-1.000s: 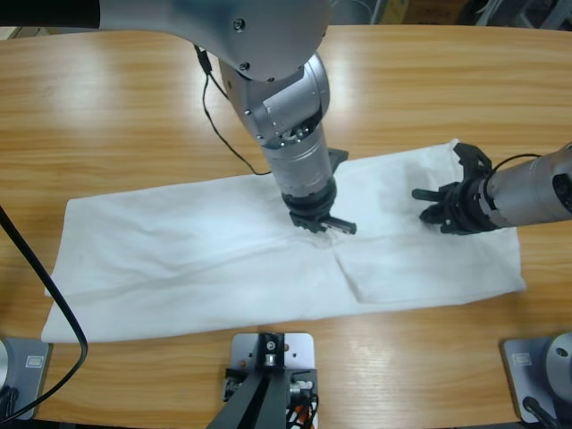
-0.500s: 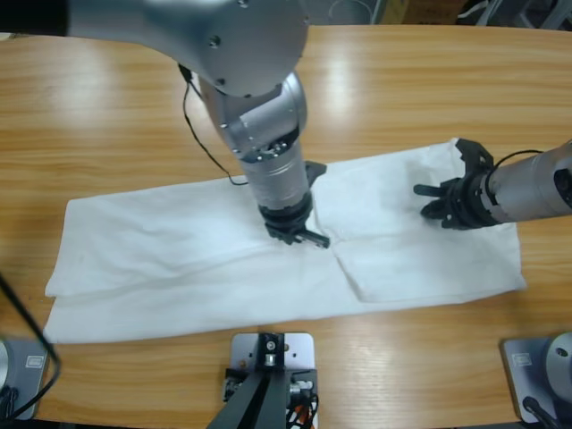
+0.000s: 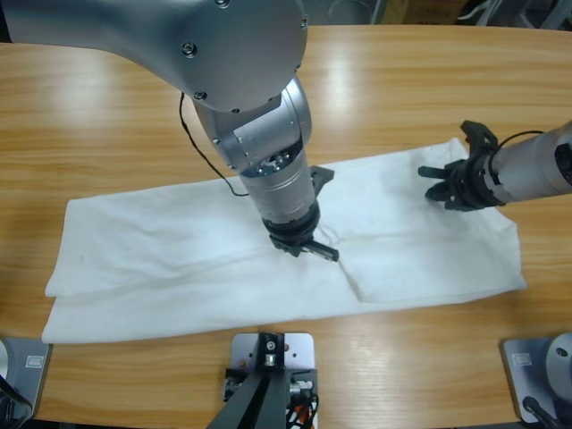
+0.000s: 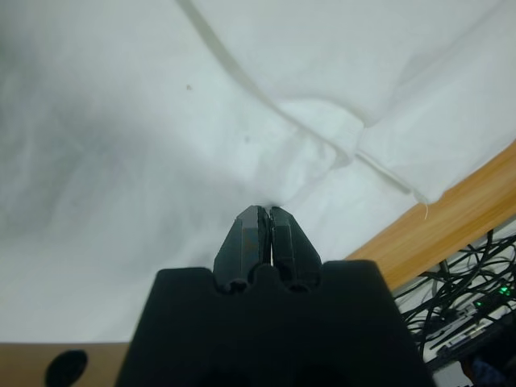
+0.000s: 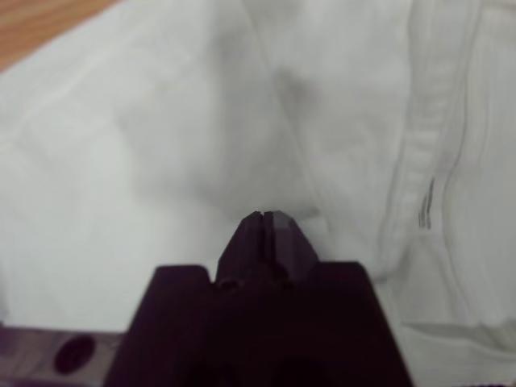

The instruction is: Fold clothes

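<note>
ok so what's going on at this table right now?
Two arms are working on a white T-shirt spread in a long strip across the wooden table. The left gripper is down near the middle of the cloth, jaws shut on nothing beside a fold edge. The right gripper is at the shirt's right end, jaws closed on nothing there. No further fold is made yet.

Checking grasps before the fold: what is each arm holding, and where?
Left gripper holds nothing, shut over the T-shirt mid-body, near a seam. Right gripper is shut near the collar; it holds nothing.
</note>
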`<state>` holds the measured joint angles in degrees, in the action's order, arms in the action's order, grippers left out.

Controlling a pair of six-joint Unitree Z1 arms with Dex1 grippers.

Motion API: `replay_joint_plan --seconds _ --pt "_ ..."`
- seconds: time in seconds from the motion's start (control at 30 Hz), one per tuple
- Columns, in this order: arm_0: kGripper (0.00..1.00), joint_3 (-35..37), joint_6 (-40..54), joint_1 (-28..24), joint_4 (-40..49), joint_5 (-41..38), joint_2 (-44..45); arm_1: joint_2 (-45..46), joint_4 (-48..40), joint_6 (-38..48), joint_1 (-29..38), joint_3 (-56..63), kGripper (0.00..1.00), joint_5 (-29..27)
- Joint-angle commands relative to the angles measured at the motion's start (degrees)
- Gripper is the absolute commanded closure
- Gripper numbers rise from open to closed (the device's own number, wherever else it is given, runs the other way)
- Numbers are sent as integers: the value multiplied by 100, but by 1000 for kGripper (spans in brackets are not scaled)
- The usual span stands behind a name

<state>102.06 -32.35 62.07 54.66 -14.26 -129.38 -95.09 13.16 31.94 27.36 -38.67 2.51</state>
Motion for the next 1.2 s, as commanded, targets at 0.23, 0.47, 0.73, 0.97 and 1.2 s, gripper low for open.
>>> replay_joint_plan --seconds 0.23,0.47,0.73,0.97,1.2 --pt "1000 -92 80 7 -29 534 -10 -233 -85 -170 -240 -1 1000 57" --pt "1000 -347 282 5 -5 740 -98 -210 -76 -170 -240 24 1000 57" --pt "1000 -392 275 7 -87 608 -473 -196 -85 -188 -240 35 1000 71" --pt "1000 -412 372 95 -79 608 -501 -222 -75 -227 -305 -9 1000 99" --pt "1000 -442 361 165 -79 568 -501 -695 -59 -636 -1119 -57 1000 97"
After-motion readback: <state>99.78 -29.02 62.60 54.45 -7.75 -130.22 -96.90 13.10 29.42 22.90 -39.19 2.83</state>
